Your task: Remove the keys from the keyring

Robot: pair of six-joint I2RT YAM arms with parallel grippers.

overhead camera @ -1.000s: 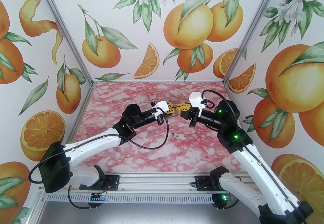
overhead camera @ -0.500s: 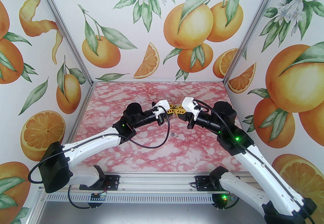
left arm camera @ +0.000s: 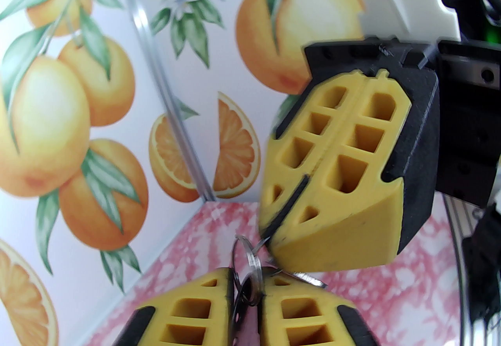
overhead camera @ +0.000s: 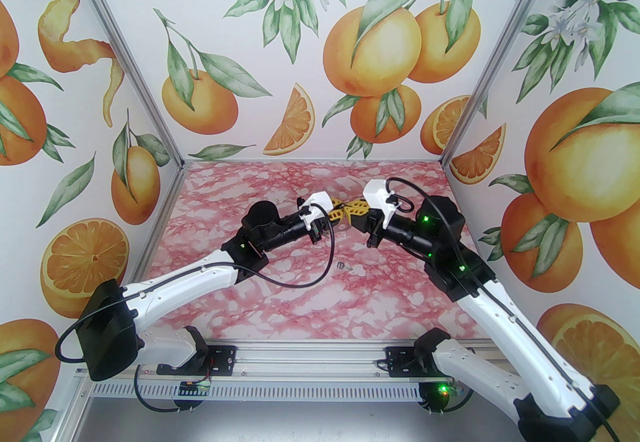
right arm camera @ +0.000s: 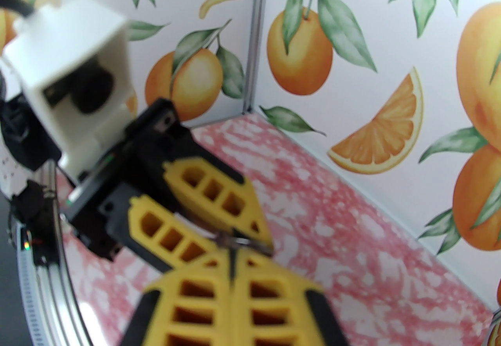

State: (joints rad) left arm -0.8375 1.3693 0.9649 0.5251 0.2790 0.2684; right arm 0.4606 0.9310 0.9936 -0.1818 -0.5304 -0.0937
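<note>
Take the loose key lying on the pink marbled table as your marker. Both of your tools meet tip to tip in the air beyond that loose key, farther from the arm bases than it is and well apart from it. Your right tool is closed. In the left wrist view, the right tool has its yellow fingers pressed together on a thin dark strip, which is the keyring seen edge-on. The right wrist view shows the same dark edge pinched between the right tool's pads. Your left tool comes in from the opposite side. In its own camera, the left tool's jaws stand slightly apart, with pink table showing through the narrow gap. Small silvery rings of the keys sit in that gap, hanging just off the tip of the right tool. A silvery key blade pokes out just under the right tool's finger. You cannot tell from these views whether the left pads are pinching the rings or only flanking them. So the keyring and the remaining keys are held up off the table above and beyond the loose key.
</note>
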